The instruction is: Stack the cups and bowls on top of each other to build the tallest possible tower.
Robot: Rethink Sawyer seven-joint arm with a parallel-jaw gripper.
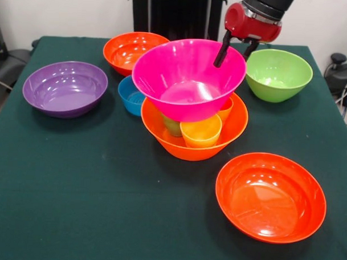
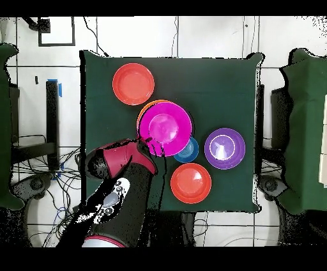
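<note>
The large pink bowl (image 1: 186,79) sits on three cups that stand in the light orange bowl (image 1: 184,143): a yellow cup (image 1: 201,131) in front, a green cup (image 1: 172,125) at the left and an orange cup (image 1: 225,109) at the right. My gripper (image 1: 232,59) straddles the pink bowl's far right rim and looks open, with one black finger (image 1: 222,50) inside the bowl and the other outside behind it. In the overhead view the pink bowl (image 2: 165,128) covers the cups and my gripper (image 2: 148,142) is at its edge.
A purple bowl (image 1: 65,87) lies at the left, a small blue bowl (image 1: 131,95) beside the tower, a red-orange bowl (image 1: 128,48) behind it, a lime green bowl (image 1: 278,74) at the back right, and a second red-orange bowl (image 1: 270,196) at the front right.
</note>
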